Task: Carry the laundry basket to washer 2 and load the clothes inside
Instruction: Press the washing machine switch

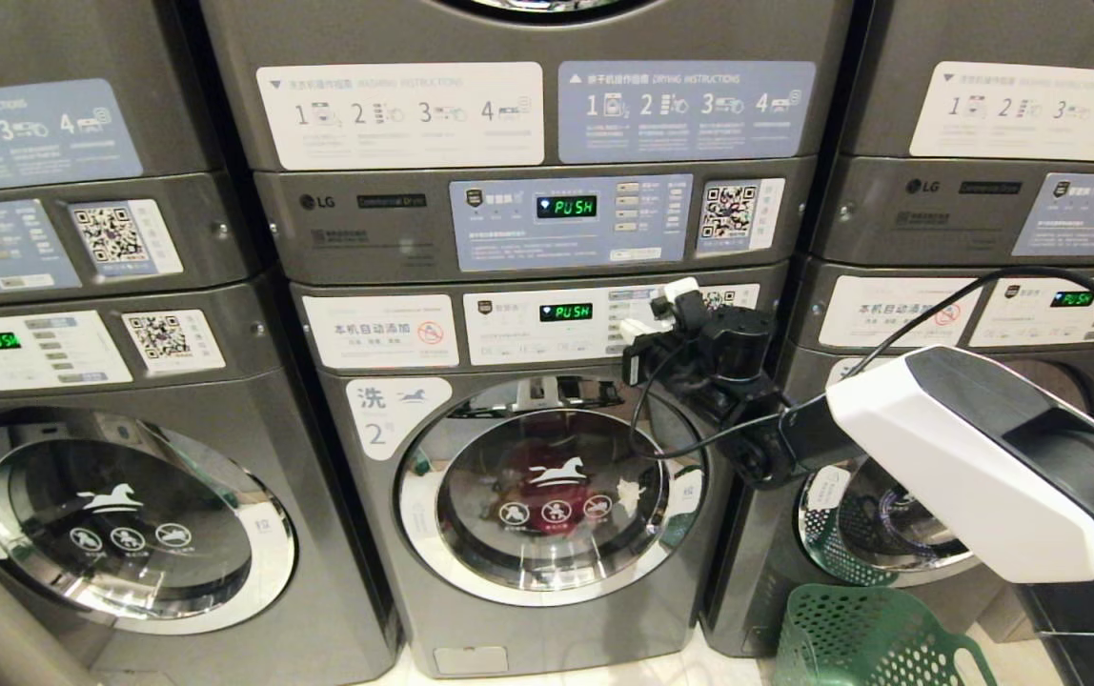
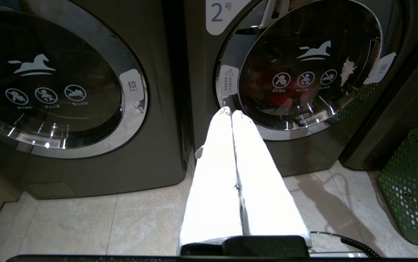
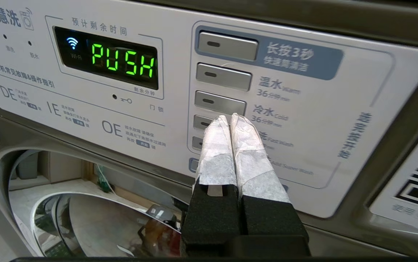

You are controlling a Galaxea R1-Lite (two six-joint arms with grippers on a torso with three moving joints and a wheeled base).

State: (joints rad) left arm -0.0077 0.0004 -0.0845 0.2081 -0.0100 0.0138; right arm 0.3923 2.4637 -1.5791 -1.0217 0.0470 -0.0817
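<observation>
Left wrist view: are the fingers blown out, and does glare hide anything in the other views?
Left wrist view: the left gripper is overexposed to plain white. Head view: reflections on washer 2 dim the red clothes behind its door. Right wrist view: evenly lit; the PUSH display reads clearly past the right gripper.

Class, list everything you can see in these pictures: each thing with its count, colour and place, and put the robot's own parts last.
washer 2: one, dark grey, centre, round door closed.
clothes: red cloth seen dimly through washer 2's glass; count unclear.
neighbouring washers: two, dark grey, one on each side of washer 2.
control panel: one, white, above washer 2's door, green display reading PUSH.
laundry basket: one, green, on the floor to the right of washer 2.
floor: pale tiles.
right gripper: white-taped fingers, shut, tips at the panel's button column.
left gripper: white, shut, low, pointing at washer 2's door.
</observation>
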